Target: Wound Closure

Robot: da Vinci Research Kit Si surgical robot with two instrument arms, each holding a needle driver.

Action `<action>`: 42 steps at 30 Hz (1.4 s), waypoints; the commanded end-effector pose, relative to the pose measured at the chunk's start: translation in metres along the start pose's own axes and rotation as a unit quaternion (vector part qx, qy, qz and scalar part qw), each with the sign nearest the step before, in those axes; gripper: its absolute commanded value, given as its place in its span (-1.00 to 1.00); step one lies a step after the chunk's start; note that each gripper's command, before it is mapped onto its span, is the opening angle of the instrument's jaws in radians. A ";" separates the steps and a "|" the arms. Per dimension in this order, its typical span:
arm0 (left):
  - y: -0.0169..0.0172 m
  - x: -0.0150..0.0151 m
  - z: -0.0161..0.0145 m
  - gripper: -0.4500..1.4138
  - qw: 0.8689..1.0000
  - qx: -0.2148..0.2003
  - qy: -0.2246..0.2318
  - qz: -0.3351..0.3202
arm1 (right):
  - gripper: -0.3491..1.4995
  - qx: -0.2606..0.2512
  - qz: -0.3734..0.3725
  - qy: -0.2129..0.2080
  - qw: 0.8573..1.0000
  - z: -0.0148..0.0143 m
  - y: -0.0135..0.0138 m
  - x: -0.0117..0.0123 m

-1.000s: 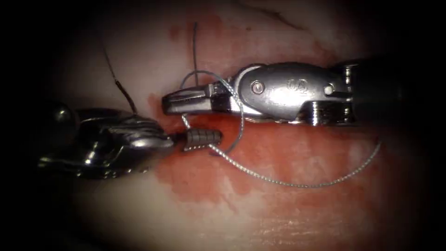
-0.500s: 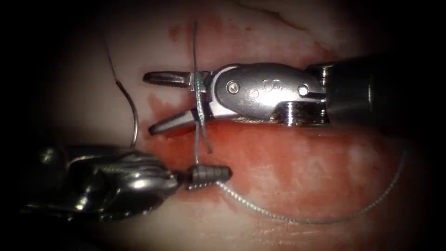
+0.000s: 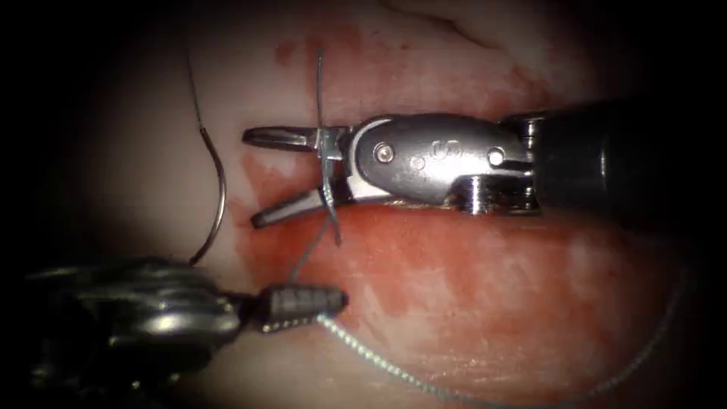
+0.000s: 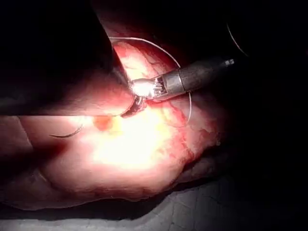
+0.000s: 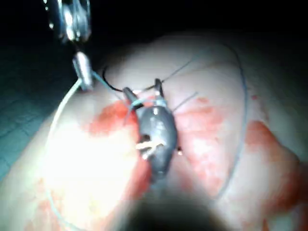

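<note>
We see the right tool (image 3: 254,179) with jaws apart and thread (image 3: 327,170) wrapped around their base, the left tool (image 3: 303,303) clamped on the thread, the needle (image 3: 216,189) lying free on the tissue (image 3: 492,280); since earlier, the left tool has drawn lower; even tension seems wise.

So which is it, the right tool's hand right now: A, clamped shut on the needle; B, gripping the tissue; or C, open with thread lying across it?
C: in the endoscope view the right tool's hand stands spread apart, with the thread wrapped across near its hinge; the needle lies apart, on the tissue to the left.
</note>
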 end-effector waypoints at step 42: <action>-0.0011 -0.0063 0.0016 -0.89 0.993 -0.054 0.091 0.049 | 0.40 0.049 -0.011 -0.021 0.998 0.0013 -0.0013 -0.0011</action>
